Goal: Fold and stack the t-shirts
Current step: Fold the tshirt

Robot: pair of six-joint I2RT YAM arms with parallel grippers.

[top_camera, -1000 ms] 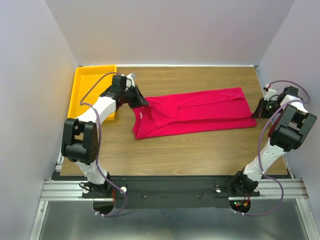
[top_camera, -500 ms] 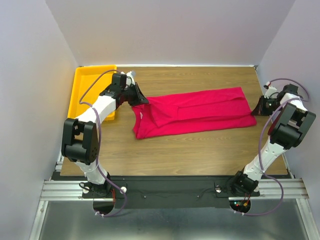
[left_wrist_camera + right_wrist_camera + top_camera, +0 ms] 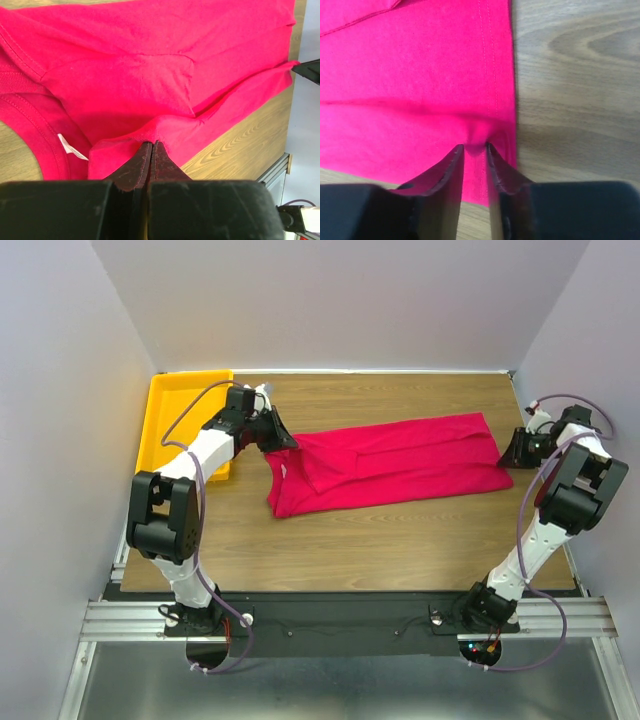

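Note:
The crimson t-shirt (image 3: 390, 465) lies folded lengthwise into a long strip across the middle of the wooden table, collar end to the left. My left gripper (image 3: 290, 443) is at the collar end, shut on a pinched ridge of the t-shirt (image 3: 150, 75); the white label (image 3: 66, 146) shows beside the left gripper (image 3: 151, 144). My right gripper (image 3: 507, 460) is at the hem end, low on the table. In the right wrist view the right gripper (image 3: 475, 146) has its jaws a little apart, with a small pucker of the t-shirt (image 3: 410, 75) between the tips.
A yellow plastic tray (image 3: 160, 430) stands at the back left corner, just behind the left arm. Bare wooden table (image 3: 400, 540) lies in front of the shirt. Grey walls close in the left, back and right sides.
The right gripper's jaws have parted from shut, and that wrist has shifted slightly toward the back. The left gripper stays shut on the cloth, and the shirt has not moved.

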